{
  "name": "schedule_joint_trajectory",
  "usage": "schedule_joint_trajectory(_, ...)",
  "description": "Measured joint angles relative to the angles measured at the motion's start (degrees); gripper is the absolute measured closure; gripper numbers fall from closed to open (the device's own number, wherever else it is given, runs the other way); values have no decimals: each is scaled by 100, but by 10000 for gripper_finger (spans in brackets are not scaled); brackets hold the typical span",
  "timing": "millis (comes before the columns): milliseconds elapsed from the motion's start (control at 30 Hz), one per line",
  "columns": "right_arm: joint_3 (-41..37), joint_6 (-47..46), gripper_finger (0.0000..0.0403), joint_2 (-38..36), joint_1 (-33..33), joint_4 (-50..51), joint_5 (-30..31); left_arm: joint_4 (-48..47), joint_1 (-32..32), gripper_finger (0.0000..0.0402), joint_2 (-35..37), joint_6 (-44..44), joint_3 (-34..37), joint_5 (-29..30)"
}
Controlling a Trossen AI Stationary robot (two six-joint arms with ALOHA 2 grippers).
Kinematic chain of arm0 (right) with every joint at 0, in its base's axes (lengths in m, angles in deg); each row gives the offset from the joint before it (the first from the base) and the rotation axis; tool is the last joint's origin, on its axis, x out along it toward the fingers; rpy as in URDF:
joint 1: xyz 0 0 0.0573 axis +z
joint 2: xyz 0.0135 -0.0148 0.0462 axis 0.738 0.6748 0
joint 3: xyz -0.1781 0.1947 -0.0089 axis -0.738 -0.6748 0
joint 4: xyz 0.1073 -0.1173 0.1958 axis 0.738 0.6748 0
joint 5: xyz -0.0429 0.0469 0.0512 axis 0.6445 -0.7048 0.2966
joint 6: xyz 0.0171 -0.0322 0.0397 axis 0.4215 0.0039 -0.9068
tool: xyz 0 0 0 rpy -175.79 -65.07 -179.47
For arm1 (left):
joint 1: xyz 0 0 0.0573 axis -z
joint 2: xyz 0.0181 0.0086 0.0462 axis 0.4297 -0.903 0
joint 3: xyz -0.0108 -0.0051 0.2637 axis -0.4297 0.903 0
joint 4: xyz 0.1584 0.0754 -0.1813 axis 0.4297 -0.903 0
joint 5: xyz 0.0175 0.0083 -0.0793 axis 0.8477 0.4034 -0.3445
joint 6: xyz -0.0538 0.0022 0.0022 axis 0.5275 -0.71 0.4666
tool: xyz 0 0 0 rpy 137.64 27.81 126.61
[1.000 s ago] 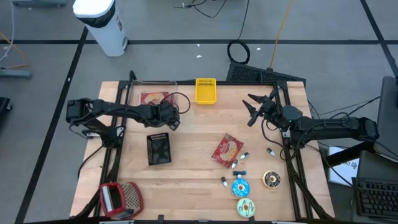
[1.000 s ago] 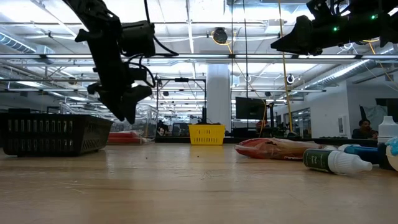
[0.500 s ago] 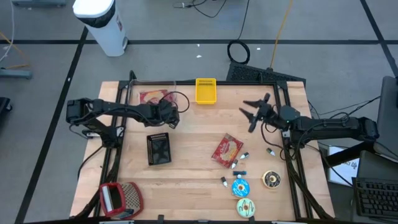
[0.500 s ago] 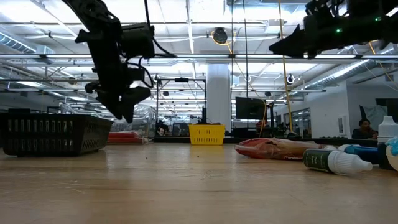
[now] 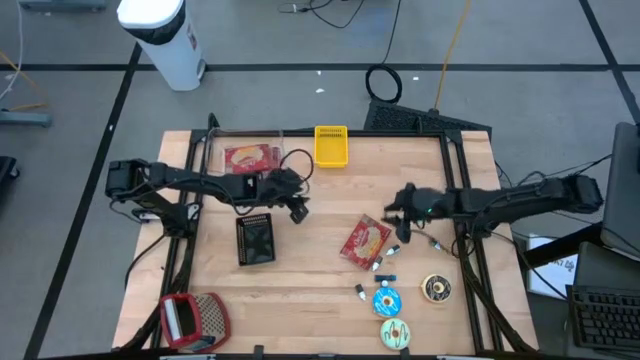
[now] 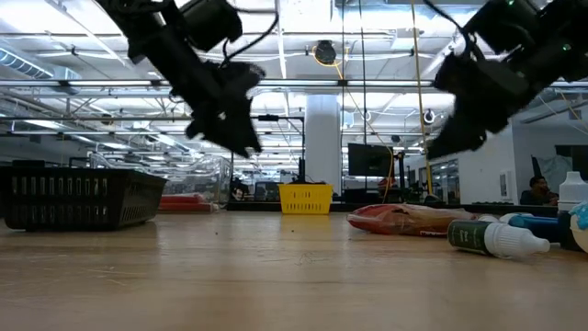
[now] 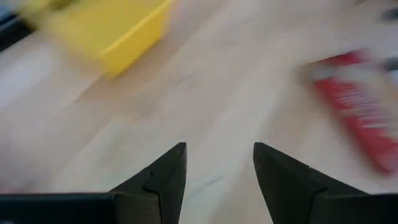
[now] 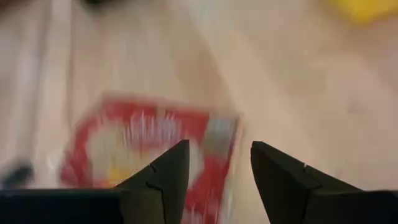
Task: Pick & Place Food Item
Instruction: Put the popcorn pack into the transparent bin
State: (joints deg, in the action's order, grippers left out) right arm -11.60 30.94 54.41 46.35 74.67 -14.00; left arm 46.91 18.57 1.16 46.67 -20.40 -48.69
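A red food packet [image 5: 365, 240] lies flat on the wooden table, right of centre; it also shows in the low view [image 6: 409, 221], the right wrist view [image 8: 143, 146] and the left wrist view [image 7: 357, 102]. My right gripper [image 5: 393, 218] is open and empty, just right of and above the packet's far end, and its fingers point toward it [image 8: 214, 165]. My left gripper [image 5: 299, 208] is open and empty above the table's middle, left of the packet. A second red packet [image 5: 250, 158] lies in a clear tray at the far left.
A yellow basket [image 5: 331, 145] stands at the far edge and a black basket [image 5: 256, 240] at the left centre. Small bottles [image 5: 385, 265] and donuts [image 5: 436, 289] lie at the near right, and a red item [image 5: 195, 318] at the near left corner.
My left gripper has swung from beside the clear tray toward the table's right and near edge, out over the middle. My right gripper has gone toward the table's left and near edge and down, ending close over the red packet. The packet has stayed still.
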Motion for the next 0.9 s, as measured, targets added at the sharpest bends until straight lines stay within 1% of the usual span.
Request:
schedule_joint_trajectory(133,2,205,243,634,382,-81,1,868,22,215,2,-610,-2,-629)
schedule_joint_trajectory(233,2,217,243,1044,547,-387,6,1228,-72,215,4,-753,-4,-855)
schedule_joint_trajectory(300,3,224,243,1269,626,-616,8,1292,-161,215,4,-774,-7,-961)
schedule_joint_trajectory(467,11,442,243,1895,657,-936,43,1193,-346,215,4,-662,-7,-994)
schedule_joint_trajectory(600,25,730,243,2364,657,-1088,74,1203,-369,215,4,-660,-7,-994)
schedule_joint_trajectory(667,28,752,246,2524,657,-1150,232,1205,-360,215,4,-660,-7,-998)
schedule_joint_trajectory(767,30,752,265,2638,652,-1172,445,1192,-367,215,4,-660,-7,-994)
schedule_joint_trajectory(900,24,926,320,2654,587,-1284,443,1192,-369,215,4,-669,-7,-994)
